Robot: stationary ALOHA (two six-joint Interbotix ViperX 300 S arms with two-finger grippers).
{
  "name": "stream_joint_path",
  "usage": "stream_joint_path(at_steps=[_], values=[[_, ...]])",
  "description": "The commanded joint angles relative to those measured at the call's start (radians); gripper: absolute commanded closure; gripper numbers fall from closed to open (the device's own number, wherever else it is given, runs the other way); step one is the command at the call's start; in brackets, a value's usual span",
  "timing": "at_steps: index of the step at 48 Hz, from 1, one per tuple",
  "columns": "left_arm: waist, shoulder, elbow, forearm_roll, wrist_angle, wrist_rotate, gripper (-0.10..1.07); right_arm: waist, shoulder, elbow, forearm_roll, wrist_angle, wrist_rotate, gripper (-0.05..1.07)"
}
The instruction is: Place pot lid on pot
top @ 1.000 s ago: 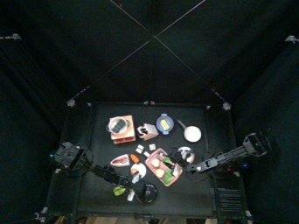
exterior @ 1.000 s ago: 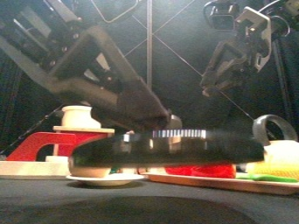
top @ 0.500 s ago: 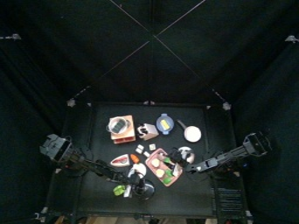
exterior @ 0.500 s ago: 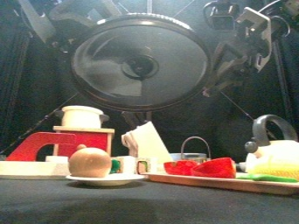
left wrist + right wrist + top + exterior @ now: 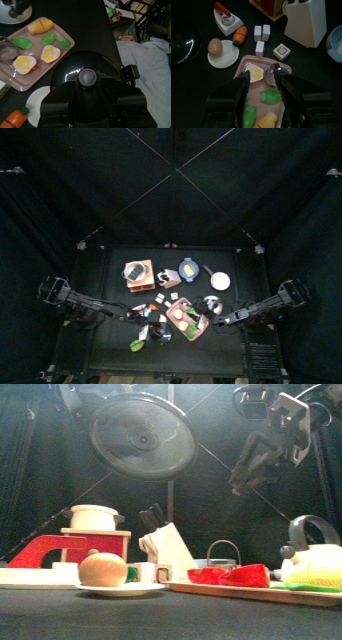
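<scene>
Above the crowded black table (image 5: 107,268), curtains around, left hand (image 5: 87,92) grips pot lid (image 5: 87,75); right hand (image 5: 262,90) gapes empty.

Glossy dark lid (image 5: 85,75); small pot (image 5: 222,554) shiny metal.

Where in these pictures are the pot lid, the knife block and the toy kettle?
pot lid (image 5: 142,436): front view, centre knob of the raised disc.
knife block (image 5: 171,552): front view, its pale slanted face.
kettle (image 5: 315,564): front view, its white body under the dark handle.
</scene>
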Motion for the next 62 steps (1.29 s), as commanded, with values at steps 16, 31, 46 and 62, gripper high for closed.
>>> stream_joint_path(at_steps=[16, 31, 46, 62], values=[[0.115, -0.178, -0.038, 0.219, 0.118, -0.008, 0.36, -0.003, 0.000, -0.012, 0.002, 0.000, 0.005, 0.23], [0.337, -0.264, 0.009, 0.238, 0.133, -0.006, 0.36, -0.003, 0.005, -0.015, 0.002, 0.000, 0.005, 0.23], [0.574, -0.456, 0.155, 0.270, 0.107, -0.003, 0.36, -0.014, 0.008, -0.015, 0.002, 0.000, 0.005, 0.23], [0.670, -0.508, 0.258, 0.276, 0.026, -0.002, 0.36, -0.069, 0.023, -0.021, -0.005, -0.067, -0.003, 0.23]])
